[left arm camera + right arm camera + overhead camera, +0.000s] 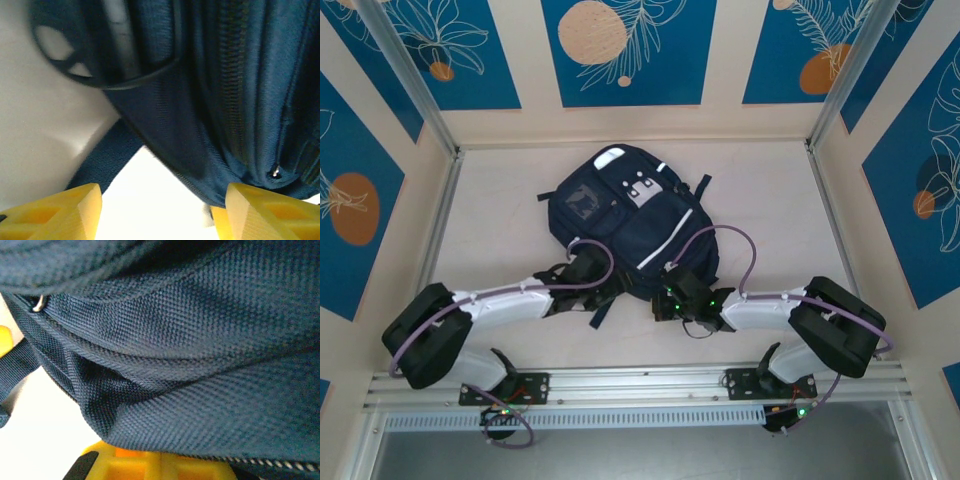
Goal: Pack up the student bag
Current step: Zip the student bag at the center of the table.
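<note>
1. See the student bag [630, 215] lying flat near the middle of the pale bench [500, 230], front pockets up, with a light grey patch [582, 205] on its left side and white stripes [660, 245] on its right.
2. Find the left hand [160, 220] at the bag's near left edge, spread wide, with two yellow fingers [55, 212] well apart, bare bench between them and nothing gripped.
3. Cannot see those fingers whole, since the lower border of the left wrist view cuts them off.
4. Note the bag's rounded bottom bulging just above the right-side finger, but cannot tell whether it touches or hangs just clear.
5. Make out a dark strap [107, 160] running from under the bag toward the left-side finger, and a small bright zip pull [275, 172] low on the bag.
6. Cannot identify a blurred dark loop [75, 60] at the bag's upper left in that view.
7. From above, lose both hands against the bag's near edge, black on navy, with the jaws unreadable there.
8. Place the right hand [160, 464] hard against the bag's near right side, closed tight, with a little yellow showing under the navy weave and the rest covered.
9. Cannot tell whether cloth is pinched there or merely draped over.
10. Spot a small metal ring [38, 302] on a seam at the bag's upper left in the right wrist view.
</note>
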Robot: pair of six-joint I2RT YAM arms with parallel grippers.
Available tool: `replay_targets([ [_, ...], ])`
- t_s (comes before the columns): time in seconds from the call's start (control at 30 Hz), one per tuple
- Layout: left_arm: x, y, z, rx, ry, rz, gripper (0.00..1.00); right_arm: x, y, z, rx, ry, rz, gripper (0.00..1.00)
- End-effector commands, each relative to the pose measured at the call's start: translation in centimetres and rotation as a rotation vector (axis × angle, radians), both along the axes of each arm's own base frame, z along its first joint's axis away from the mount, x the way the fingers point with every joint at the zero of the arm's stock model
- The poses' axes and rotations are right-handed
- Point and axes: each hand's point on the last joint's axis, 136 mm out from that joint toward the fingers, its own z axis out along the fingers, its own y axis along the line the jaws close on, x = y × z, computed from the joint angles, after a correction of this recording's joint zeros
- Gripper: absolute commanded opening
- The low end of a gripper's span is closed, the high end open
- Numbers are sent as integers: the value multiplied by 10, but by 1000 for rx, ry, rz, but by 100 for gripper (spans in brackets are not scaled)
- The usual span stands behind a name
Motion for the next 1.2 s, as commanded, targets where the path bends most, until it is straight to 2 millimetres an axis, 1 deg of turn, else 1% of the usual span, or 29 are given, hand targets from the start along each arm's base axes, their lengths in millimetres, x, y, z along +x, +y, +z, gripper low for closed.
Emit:
replay_targets([
  [0.0,6,-16,1,-26,7,4,65,-10,1,-8,5,58,11,0],
  [0.1,13,-20,-9,-2,10,6,63,-10,1,-9,13,60,7,0],
  [0.2,27,-22,-12,42,-24,0,60,-10,3,-10,16,64,8,0],
  [0.23,33,-21,-13,65,-34,-2,58,-10,3,-10,16,64,8,0],
  [0.27,38,-19,-13,81,-35,4,53,-10,3,-10,16,62,8,0],
  [0.33,46,-14,-16,89,-46,20,35,-10,1,-9,9,59,7,0],
  [0.37,48,-10,-18,103,-50,30,28,-10,-1,-8,2,58,6,0],
  [0.43,50,6,-23,147,-43,61,15,-11,-7,-7,-22,50,3,0],
  [0.5,49,23,-27,176,-34,97,8,-12,-15,-7,-53,38,-3,0],
  [0.67,45,60,-32,220,-21,158,6,-11,-36,-5,-118,-3,-17,0],
  [0.77,44,77,-29,251,-34,175,6,-6,-46,0,-148,-33,-20,0],
  [0.9,44,98,-18,289,-64,192,6,3,-57,8,-163,-55,-31,0],
  [1.03,43,117,-6,317,-90,207,8,6,-54,15,-164,-77,22,0],
  [1.1,43,127,-1,322,-96,221,10,7,-51,15,-181,-71,51,0],
  [1.17,44,139,5,337,-110,236,12,6,-43,14,-178,-55,89,0],
])
